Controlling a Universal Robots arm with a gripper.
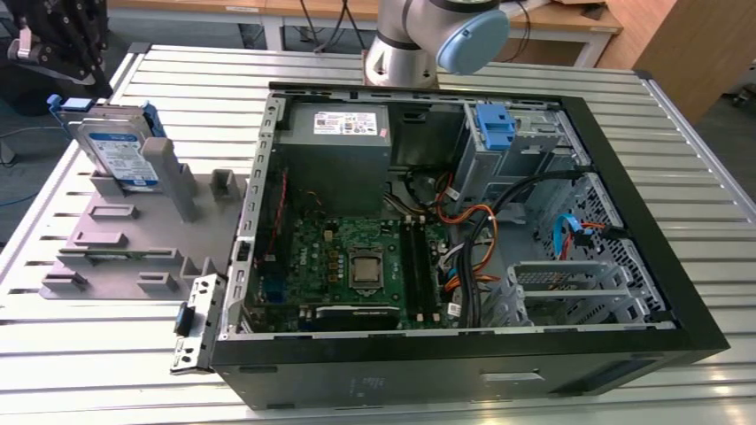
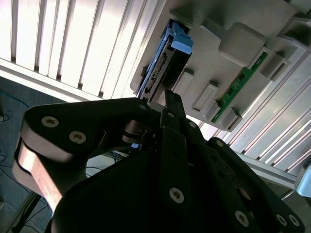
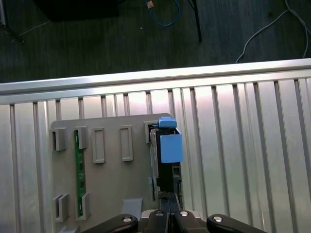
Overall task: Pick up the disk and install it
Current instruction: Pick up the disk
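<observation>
Quick status. My gripper hangs over the disk, right above its top edge. In both wrist views the fingertips look pressed together with nothing between them, so it's clenched on air. I can't tell whether the tips touch the disk.

The disk isn't in the machine. It stands on edge in a slot of the grey holder, which sits on the slatted table at the exterior view's left, just beside the open case.

Labels: I count two. One is white-and-blue, on the disk's face. The other is white, on the grey power supply inside the case. The print on both is too small for me to make out.

Counts: one disk with its blue frame, one holder, one case, and one blue bracket in the bay near the power supply. There's also one green stick in a holder slot, well apart from the disk.
</observation>
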